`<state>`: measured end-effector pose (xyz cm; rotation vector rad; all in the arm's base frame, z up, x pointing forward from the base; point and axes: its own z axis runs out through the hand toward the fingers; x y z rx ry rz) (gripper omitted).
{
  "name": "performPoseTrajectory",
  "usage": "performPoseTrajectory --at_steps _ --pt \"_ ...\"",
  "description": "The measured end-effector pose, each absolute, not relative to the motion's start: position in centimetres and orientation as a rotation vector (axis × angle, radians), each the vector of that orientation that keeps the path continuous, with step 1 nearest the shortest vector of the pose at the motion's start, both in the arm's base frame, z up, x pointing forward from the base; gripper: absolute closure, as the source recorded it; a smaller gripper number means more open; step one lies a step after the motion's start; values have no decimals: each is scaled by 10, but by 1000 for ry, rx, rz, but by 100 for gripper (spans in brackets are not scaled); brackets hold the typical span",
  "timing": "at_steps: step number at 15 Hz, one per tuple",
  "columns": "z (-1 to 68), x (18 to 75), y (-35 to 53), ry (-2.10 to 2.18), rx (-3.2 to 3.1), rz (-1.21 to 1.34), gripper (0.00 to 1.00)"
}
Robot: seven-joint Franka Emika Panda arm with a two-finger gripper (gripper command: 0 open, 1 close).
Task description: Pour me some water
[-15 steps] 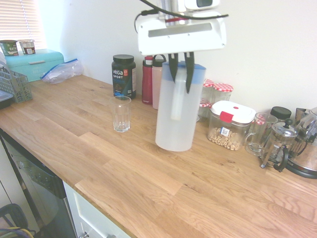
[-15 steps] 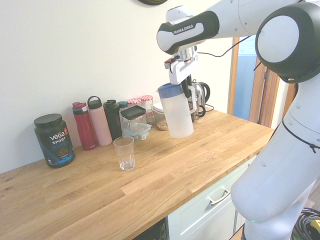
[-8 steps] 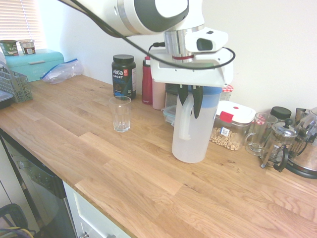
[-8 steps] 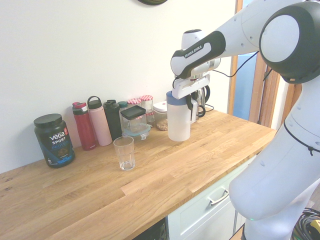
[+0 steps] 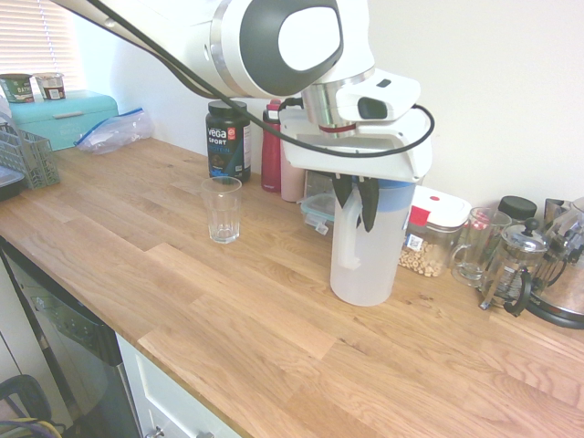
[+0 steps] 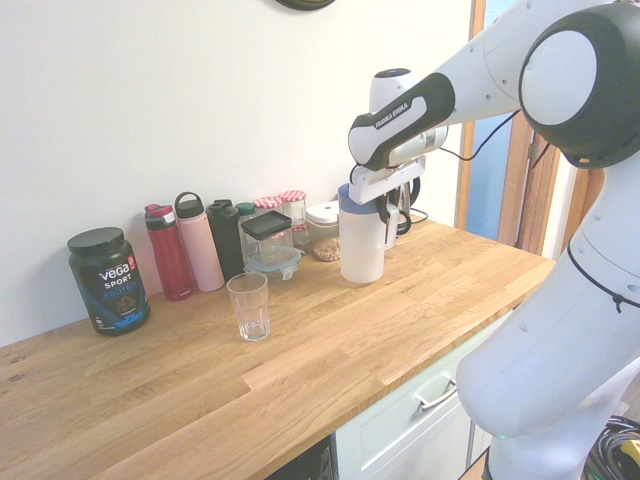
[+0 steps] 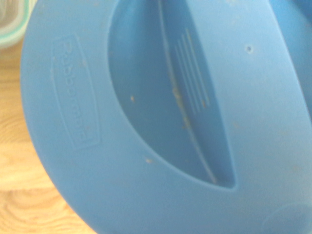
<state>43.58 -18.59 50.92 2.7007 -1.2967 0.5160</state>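
The gripper (image 5: 356, 193) has its dark fingers clamped on the handle of the translucent pitcher (image 5: 365, 251), which stands upright on the wooden counter (image 5: 228, 310) toward its wall edge, its blue lid (image 7: 161, 122) filling the wrist view. The empty glass (image 5: 223, 209) stands well apart from it, nearer the counter's middle. Along the wall edge behind sit a black tub (image 5: 228, 139), bottles (image 5: 272, 146) and a snack container (image 5: 433, 228).
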Motion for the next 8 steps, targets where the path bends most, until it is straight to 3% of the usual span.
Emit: performPoseTrajectory --at_steps 8 --pt "495 427 -189 -1311 2696 527 0"
